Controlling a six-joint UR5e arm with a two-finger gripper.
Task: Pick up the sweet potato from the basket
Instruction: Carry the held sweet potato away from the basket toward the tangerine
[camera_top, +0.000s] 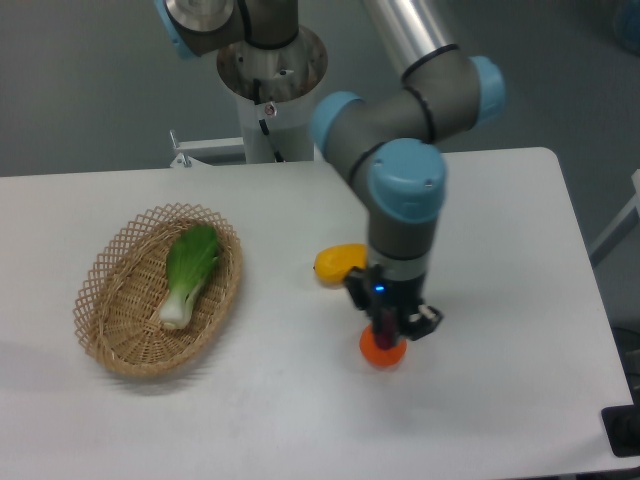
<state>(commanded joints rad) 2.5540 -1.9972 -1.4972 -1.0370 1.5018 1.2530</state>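
Observation:
My gripper (390, 330) hangs over the right middle of the table, far to the right of the basket (118, 340). It is shut on the sweet potato (384, 333), of which only a small reddish-purple piece shows between the fingers. The tan wicker basket lies at the left and holds a green leafy vegetable (190, 272). The gripper and the tuber are in front of the orange (377, 349) and cover its upper part.
A yellow oblong fruit (338, 263) lies just left of my wrist, partly hidden by the arm. The robot base (270, 70) stands behind the table's back edge. The table's right edge runs near x 600.

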